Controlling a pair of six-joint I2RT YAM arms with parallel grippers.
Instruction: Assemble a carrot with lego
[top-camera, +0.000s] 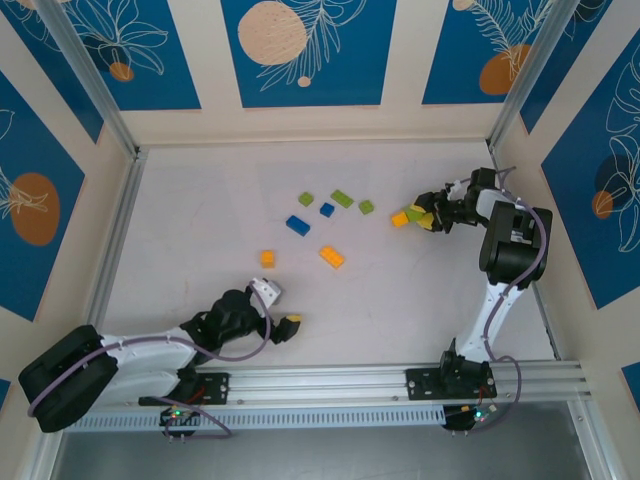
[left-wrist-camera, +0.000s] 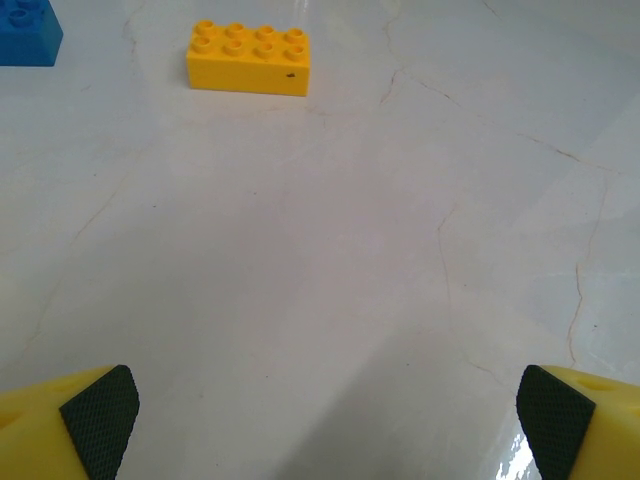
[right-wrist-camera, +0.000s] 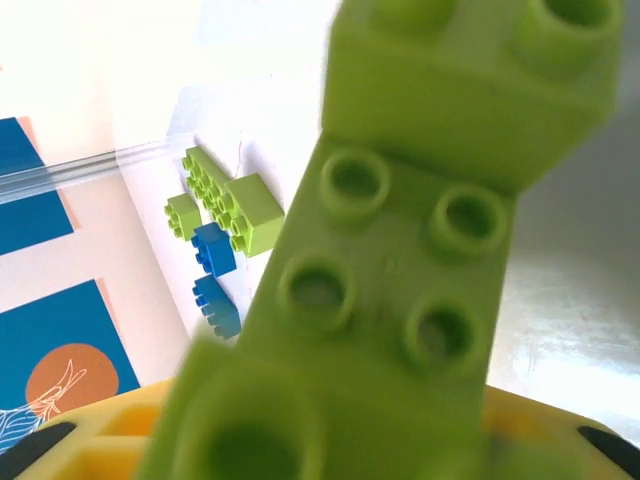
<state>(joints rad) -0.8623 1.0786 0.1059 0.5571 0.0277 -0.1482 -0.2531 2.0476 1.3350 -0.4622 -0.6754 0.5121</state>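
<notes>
Left arm: lies low and folded along the near edge, forearm stretched rightward just above the worktop (top-camera: 190, 220).
Left tool (top-camera: 282, 308): spread as wide as it goes, holding nothing. Its black pads (left-wrist-camera: 100, 418) sit at the bottom corners of the wrist view, with bare worktop in the gap.
Ahead of left tool: a long orange brick (left-wrist-camera: 248, 58) of two-by-four studs lies flat, well apart from the pads. The corner of a blue brick (left-wrist-camera: 25, 32) shows at the upper left of that view.
Right arm: rises from its base, elbow bent high, forearm reaching left and down over the right side of the worktop.
Right tool (top-camera: 427, 216): half open around a lego clump (top-camera: 412, 215) of lime green with an orange piece at its left end. In the wrist view the clump sits between the yellow fingers (right-wrist-camera: 110, 425), very close and blurred. Cannot tell whether the jaws press on it.
Clump, close up: stacked lime-green bricks, tilted, with round sockets and studs facing the camera.
Loose lego: mid-worktop, left of the right tool — three lime-green bricks (top-camera: 342, 198) and a blue pair (top-camera: 297, 224).
Nearer the arms: the long orange brick and a small orange brick (top-camera: 267, 258), each lying apart from the others.
</notes>
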